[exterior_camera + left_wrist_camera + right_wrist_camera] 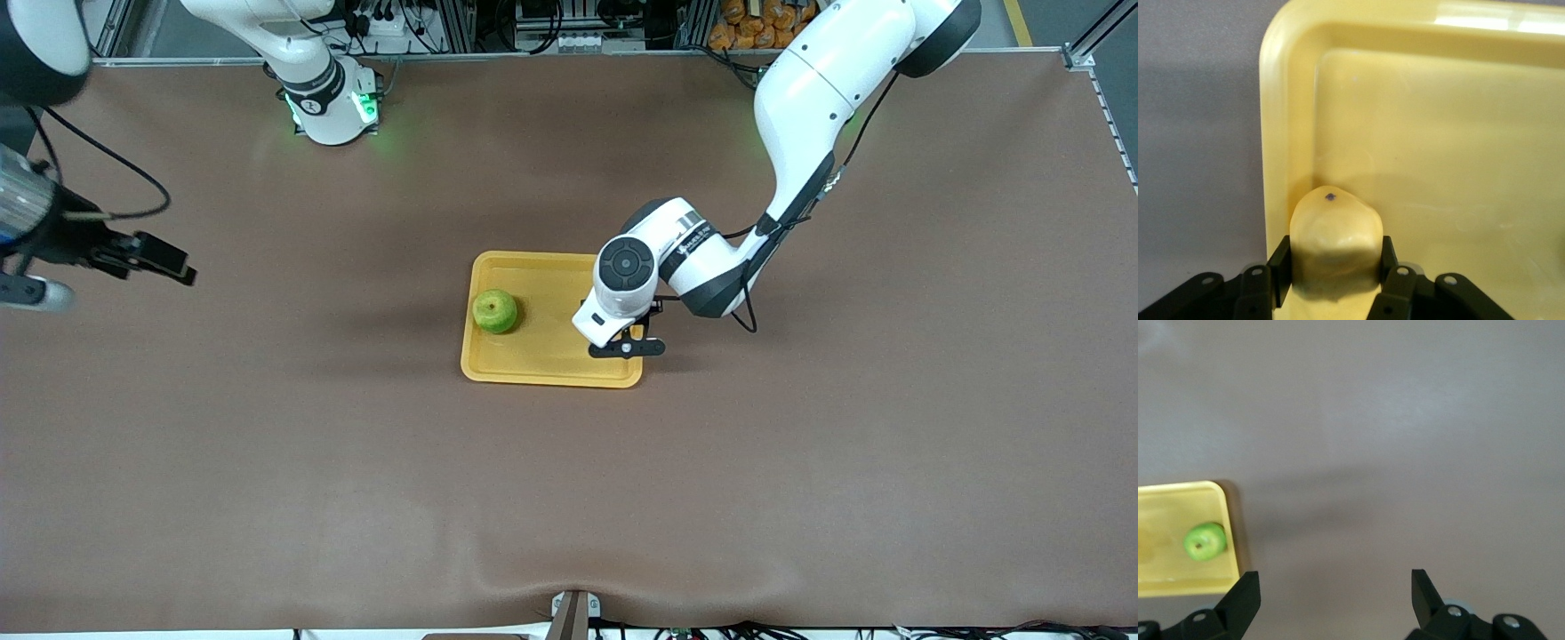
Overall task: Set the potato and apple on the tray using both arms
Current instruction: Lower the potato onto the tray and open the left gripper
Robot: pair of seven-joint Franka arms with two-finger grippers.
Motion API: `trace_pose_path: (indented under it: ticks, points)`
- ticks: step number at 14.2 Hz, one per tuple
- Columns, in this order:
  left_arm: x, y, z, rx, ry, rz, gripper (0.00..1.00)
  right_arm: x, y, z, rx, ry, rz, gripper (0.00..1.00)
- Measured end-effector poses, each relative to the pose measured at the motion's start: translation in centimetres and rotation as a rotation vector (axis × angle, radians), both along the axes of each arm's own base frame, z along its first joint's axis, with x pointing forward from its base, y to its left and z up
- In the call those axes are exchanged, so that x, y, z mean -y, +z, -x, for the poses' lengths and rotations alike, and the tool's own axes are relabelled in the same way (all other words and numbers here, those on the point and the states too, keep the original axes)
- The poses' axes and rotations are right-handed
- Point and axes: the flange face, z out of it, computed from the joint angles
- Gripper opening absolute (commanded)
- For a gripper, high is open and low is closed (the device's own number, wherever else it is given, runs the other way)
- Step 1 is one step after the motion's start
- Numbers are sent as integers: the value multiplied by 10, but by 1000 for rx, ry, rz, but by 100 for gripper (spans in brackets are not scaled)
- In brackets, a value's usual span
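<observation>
You are looking at the left gripper (622, 342) hanging low over the tray (533, 360), at the tray's corner toward the left arm's end of the table and nearer the front camera. In the left wrist view its fingers (1279, 277) are clenching the potato (1335, 245) from both sides, and the potato is sitting right against the tray's raised rim (1275, 167), just inside a rounded corner. You cannot quite tell from that view whether the potato is already resting on the tray floor or hanging a touch above it; the dark patch beneath it suggests it is very close. In the front view the wrist is hiding the potato completely.

The apple (495, 311) is lying on the tray near the end toward the right arm, well apart from the left gripper, with its stem dimple facing up. The tray itself is resting flat on the brown table (800, 498), about midway between the two bases.

The right gripper (160, 258) is in motion over bare table toward the right arm's end, well apart from the tray. Its fingers (1245, 600) are standing wide and released, gripping nothing, and you are seeing the apple (1205, 541) and one tray corner farther off in its wrist view.
</observation>
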Motion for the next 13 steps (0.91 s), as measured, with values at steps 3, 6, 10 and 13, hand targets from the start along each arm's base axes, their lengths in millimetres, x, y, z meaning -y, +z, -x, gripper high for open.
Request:
trace_pose_path:
  ticks: [3, 6, 10, 13]
  points:
    - [0, -1, 0, 1, 29, -5, 100, 7, 30, 12, -22, 21, 32, 100]
    - [-2, 1, -4, 6, 35, -5, 100, 27, 37, 22, -39, 2, 31, 100]
    - [-12, 23, -22, 34, 61, -4, 100, 40, 38, 29, -55, -23, 29, 100]
    - [-53, 91, -53, 74, 126, -40, 100, 44, 41, 33, -60, -51, 29, 100]
